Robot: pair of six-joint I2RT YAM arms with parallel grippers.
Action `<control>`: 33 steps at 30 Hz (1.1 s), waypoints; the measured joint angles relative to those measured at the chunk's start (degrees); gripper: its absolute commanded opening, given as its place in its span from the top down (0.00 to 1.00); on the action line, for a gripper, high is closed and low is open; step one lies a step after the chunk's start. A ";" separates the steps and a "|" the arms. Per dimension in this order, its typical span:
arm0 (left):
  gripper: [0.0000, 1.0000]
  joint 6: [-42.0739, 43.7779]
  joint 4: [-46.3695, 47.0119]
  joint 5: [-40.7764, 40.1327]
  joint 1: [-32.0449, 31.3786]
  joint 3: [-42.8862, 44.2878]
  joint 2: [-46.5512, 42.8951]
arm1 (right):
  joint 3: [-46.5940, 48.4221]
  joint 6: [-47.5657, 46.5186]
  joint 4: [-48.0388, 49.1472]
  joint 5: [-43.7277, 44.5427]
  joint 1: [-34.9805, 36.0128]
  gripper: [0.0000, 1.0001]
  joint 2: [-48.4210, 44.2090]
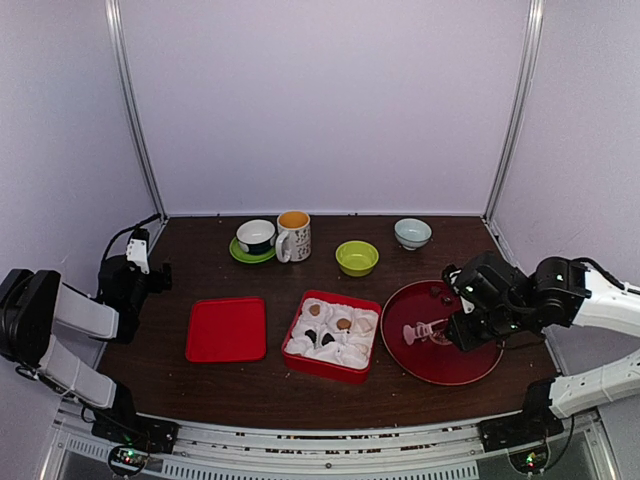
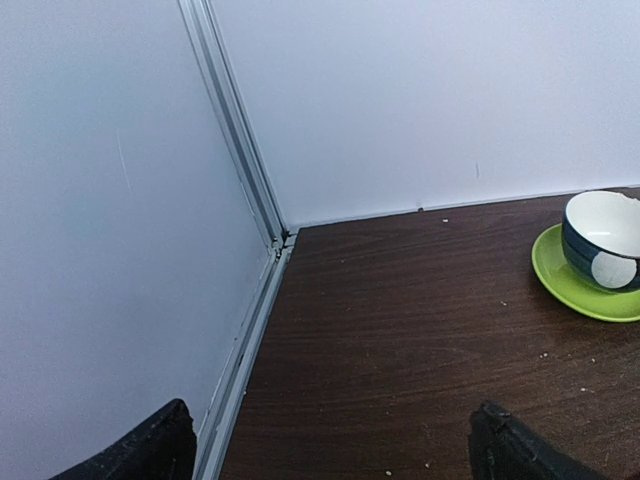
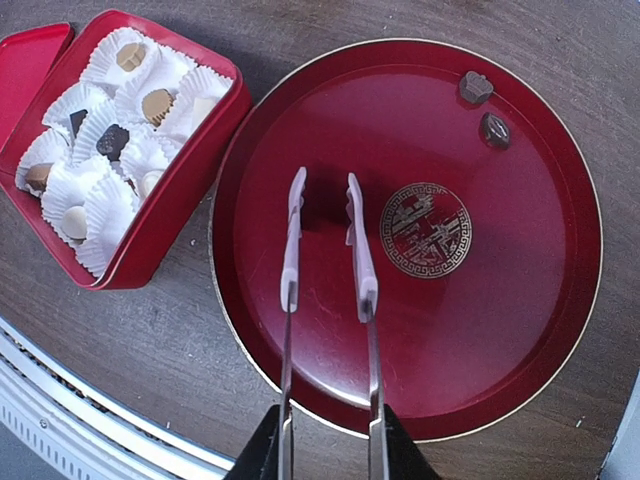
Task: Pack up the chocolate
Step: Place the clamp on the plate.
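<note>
Beyond the tongs (image 3: 291, 260), the right wrist view separates two chocolates (image 3: 476, 87).

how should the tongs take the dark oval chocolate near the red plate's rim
Probably pinch the oval chocolate across its short width, bringing the tongs down from above on the plate-centre side. It lies flat on the red plate, with the raised rim just beyond it and a second chocolate close by, so that side looks freest.
</note>
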 measured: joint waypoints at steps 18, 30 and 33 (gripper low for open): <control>0.02 0.00 0.00 0.00 0.00 0.00 0.00 | -8.26 2.58 -2.99 -10.32 -2.27 0.71 2.78; 0.02 0.00 0.00 0.00 0.00 0.00 0.00 | -16.92 5.95 1.99 -14.60 -2.32 0.62 6.08; 0.02 0.00 0.00 0.00 0.00 0.00 0.00 | -16.94 6.03 2.69 -14.62 -2.29 0.60 6.75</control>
